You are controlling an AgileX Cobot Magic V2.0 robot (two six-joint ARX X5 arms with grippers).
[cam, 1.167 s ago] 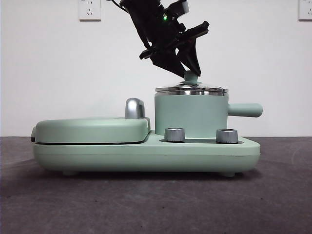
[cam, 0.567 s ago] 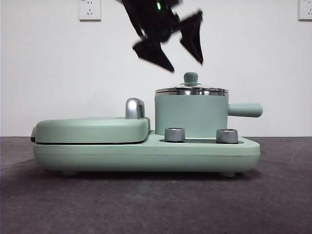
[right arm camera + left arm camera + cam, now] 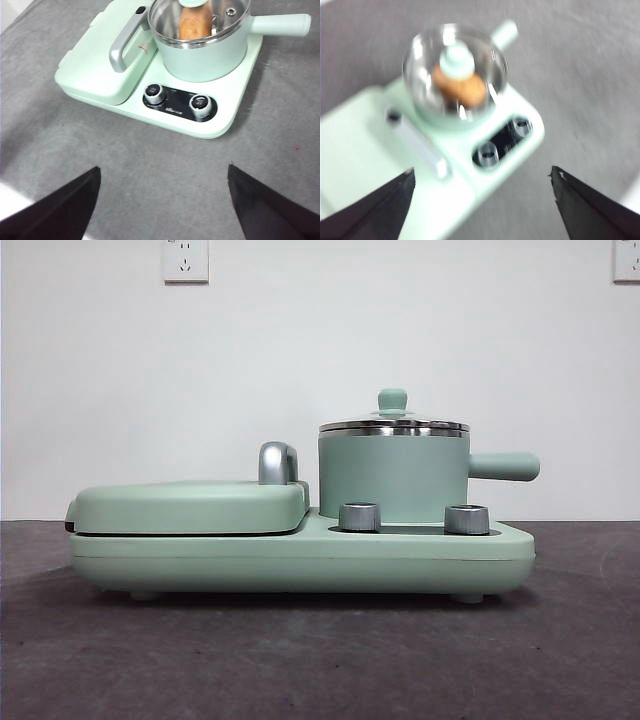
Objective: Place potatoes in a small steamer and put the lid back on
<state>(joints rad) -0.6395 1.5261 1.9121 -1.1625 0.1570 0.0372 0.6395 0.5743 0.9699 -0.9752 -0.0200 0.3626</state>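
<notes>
Left gripper (image 3: pixel 482 200) spread wide, empty, above appliance; right gripper (image 3: pixel 162 200) likewise parted, empty. Lid (image 3: pixel 393 424) seated on small steamer (image 3: pixel 392 475), right of frame centre. Potato (image 3: pixel 195 22) inside, visible through glass. Griddle (image 3: pixel 190 508) at left, closed.

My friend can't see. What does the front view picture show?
A small mint green steamer pot with its round steel-rimmed lid on sits on a mint green cooker base, beside a flat green griddle cover. No robot arm shows.

Dark grey table (image 3: pixel 320 660), mint green cooker base (image 3: pixel 300 558) resting directly on it via small feet, centred
</notes>
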